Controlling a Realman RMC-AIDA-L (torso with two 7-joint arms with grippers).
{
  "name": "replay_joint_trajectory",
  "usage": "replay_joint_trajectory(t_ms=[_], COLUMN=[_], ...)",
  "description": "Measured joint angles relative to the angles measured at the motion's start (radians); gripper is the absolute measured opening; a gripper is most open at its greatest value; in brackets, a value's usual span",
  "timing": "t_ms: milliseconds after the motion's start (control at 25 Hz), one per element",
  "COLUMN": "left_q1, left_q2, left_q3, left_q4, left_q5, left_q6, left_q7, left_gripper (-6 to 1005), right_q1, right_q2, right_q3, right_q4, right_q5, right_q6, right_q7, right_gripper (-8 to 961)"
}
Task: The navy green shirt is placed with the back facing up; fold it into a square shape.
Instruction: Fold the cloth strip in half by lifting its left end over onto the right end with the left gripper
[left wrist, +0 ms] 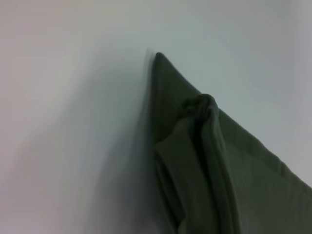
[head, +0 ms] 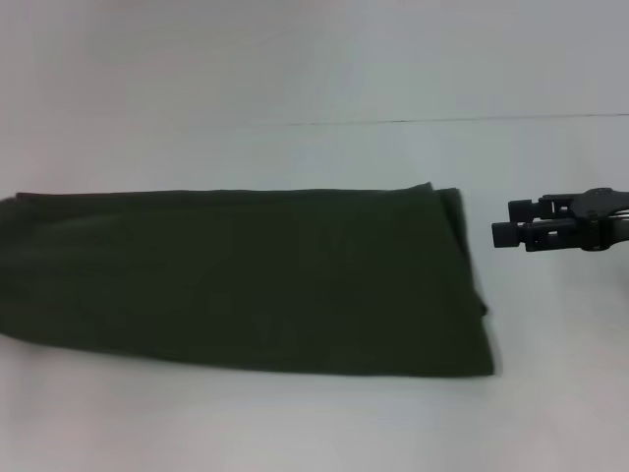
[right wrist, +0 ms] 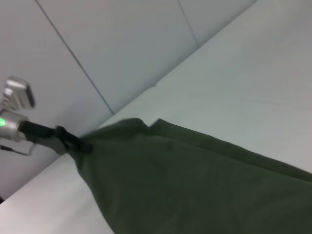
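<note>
The dark olive-green cotton shirt (head: 246,280) lies flat on the pale grey counter (head: 314,423), already doubled into a long band that runs from the left edge of the head view to a folded end right of centre; only plain cloth shows. It looks soft and limp with little weight, so it will likely sag and drag on the counter when lifted rather than hold a line. Its stacked layers may slide apart unless all are pinched together at a corner or edge.

At the far left end, the left hand (right wrist: 73,143) appears clenched on a bunched corner of the cloth (left wrist: 200,107), seen from the right wrist camera as a dark arm meeting the fabric's tip. That corner is gathered into a knot-like wad, a firm hold.

The right hand (head: 506,223) hovers just beside the shirt's right end, apart from it and holding nothing; whether its jaws are parted I cannot tell. The nearest good holds for it are the two right-end corners.
</note>
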Motion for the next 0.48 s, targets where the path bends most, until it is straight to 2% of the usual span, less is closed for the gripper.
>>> replay_joint_trajectory(t_ms=[80, 200, 280, 360, 480], left_q1=[-0.008, -0.036, -0.064, -0.106, -0.189], left_q2=[0.014, 0.055, 0.070, 0.066, 0.032], left_q3=[0.000, 0.000, -0.002, -0.002, 0.007], left_q4=[0.053, 0.114, 0.145, 0.170, 0.179], left_q5=[0.000, -0.003, -0.024, -0.063, -0.118], left_q6=[0.024, 0.089, 0.143, 0.210, 0.278], left_q7=[-0.002, -0.004, 0.007, 0.033, 0.076], left_gripper=[84, 85, 86, 87, 89], right_q1=[-0.004, -0.012, -0.021, -0.034, -0.057], right_q2=[-0.001, -0.010, -0.014, -0.018, -0.030], right_q3=[0.000, 0.005, 0.009, 0.013, 0.020], right_q4=[0.000, 0.000, -0.005, -0.008, -0.006], right_q5=[0.000, 0.000, 0.000, 0.000, 0.000], right_q6=[0.013, 0.023, 0.029, 0.051, 0.099], right_q7=[0.000, 0.012, 0.023, 0.037, 0.062], right_gripper=[866, 866, 866, 866, 866])
